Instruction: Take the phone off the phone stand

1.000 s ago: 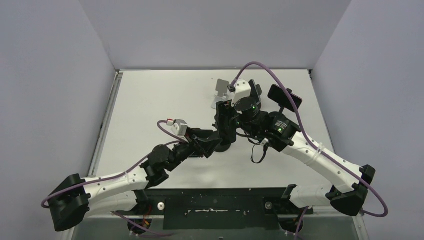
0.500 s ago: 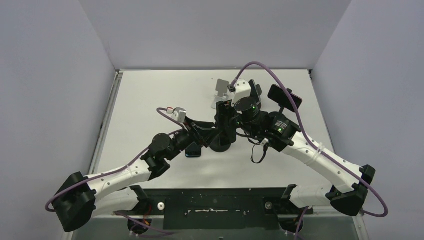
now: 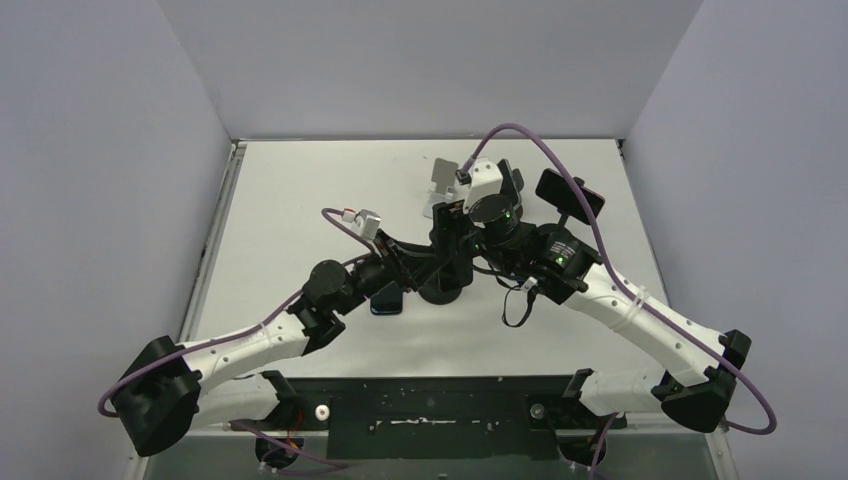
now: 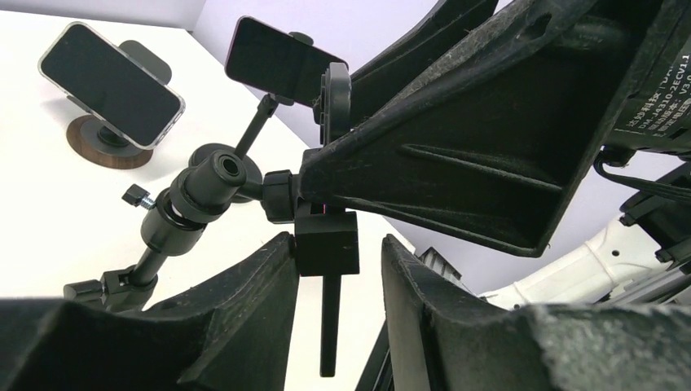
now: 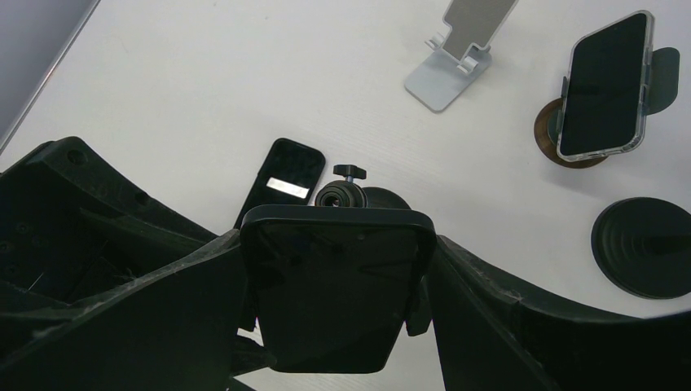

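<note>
The phone (image 5: 334, 285), dark and in a black case, sits in the clamp of the black phone stand (image 3: 440, 292) at the table's middle. My right gripper (image 5: 336, 248) is shut on it, one finger pressed on each long edge. In the left wrist view my left gripper (image 4: 338, 244) straddles the stand's square black block (image 4: 326, 243) below the clamp. Its left finger touches the block and a gap shows at its right finger, so it is open. The stand's ball joint (image 4: 220, 175) sits to the left of it. The right gripper's finger (image 4: 456, 147) hides part of the phone there.
A second phone lies flat on the table (image 5: 281, 183) beside the stand's base. Another phone leans on a round wooden stand (image 5: 607, 81). A further one is clamped on a tall arm stand (image 3: 568, 195). A silver folding stand (image 5: 456, 57) and a black round disc (image 5: 644, 244) stand nearby.
My left arm has swung forward toward the stand and its jaws have narrowed around the stand's block. The right arm and the phone have not moved.
</note>
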Tool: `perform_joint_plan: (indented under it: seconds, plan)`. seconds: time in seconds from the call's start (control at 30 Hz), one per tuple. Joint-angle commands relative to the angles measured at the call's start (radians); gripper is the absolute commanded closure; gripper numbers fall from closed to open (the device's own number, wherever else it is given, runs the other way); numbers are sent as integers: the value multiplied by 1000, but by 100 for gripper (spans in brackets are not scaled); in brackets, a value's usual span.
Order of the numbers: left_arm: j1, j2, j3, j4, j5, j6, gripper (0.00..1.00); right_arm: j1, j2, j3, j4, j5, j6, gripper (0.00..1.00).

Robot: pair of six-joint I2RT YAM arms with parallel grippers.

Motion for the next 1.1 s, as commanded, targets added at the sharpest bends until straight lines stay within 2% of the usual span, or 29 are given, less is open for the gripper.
perform_joint_plan:
  seconds: [0.0,0.23,0.37,0.5,0.7,0.97,1.07]
  plan:
    - [6,1,43,62,23,-9,63,6,-23,-5,24,31,-3,58]
    - [6,-9,18,75,11,-16,65,6,-27,-16,27,33,-3,58]
    - [6,-15,15,72,7,-19,58,7,-26,-17,27,33,-1,58]
    - [8,-24,16,65,-3,-18,56,7,-23,-14,27,33,-1,58]
    - [9,-35,7,59,-9,-16,69,7,-21,-13,27,33,-1,58]
    - [14,-52,-9,57,-17,-30,67,6,-19,-11,24,34,2,58]
    - [16,-52,-10,62,-12,-31,79,5,-17,-11,23,34,3,58]
